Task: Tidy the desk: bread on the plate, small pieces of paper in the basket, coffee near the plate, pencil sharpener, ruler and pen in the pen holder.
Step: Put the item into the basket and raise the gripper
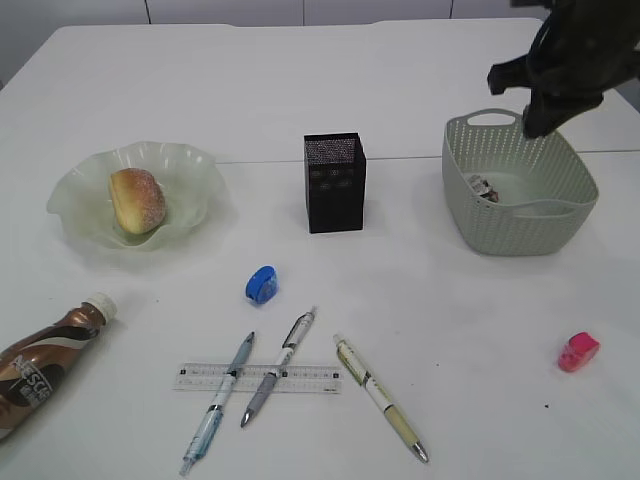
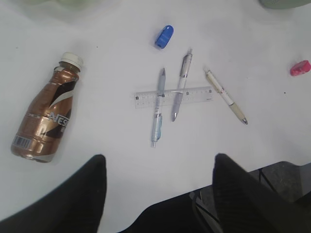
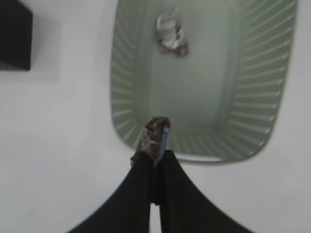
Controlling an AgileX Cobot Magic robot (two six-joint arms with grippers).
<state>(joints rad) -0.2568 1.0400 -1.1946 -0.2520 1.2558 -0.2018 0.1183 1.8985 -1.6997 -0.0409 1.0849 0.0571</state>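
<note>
My right gripper (image 3: 156,153) is shut on a crumpled small piece of paper (image 3: 154,133), hanging over the rim of the grey-green basket (image 3: 127,82); in the exterior view this gripper (image 1: 535,125) is above the basket (image 1: 520,235). Another paper scrap (image 1: 482,187) lies inside. The bread (image 1: 137,199) sits on the wavy plate (image 1: 75,195). The coffee (image 2: 46,116) lies on its side at the desk's front left. Three pens (image 2: 157,108) cross or flank the ruler (image 2: 197,93). My left gripper (image 2: 158,165) hovers open over the front edge.
The black mesh pen holder (image 1: 334,182) stands mid-desk. A blue pencil sharpener (image 1: 261,285) lies in front of it, above the pens. A pink sharpener (image 1: 578,351) lies at the front right. The desk (image 1: 450,330) drops off behind my left gripper.
</note>
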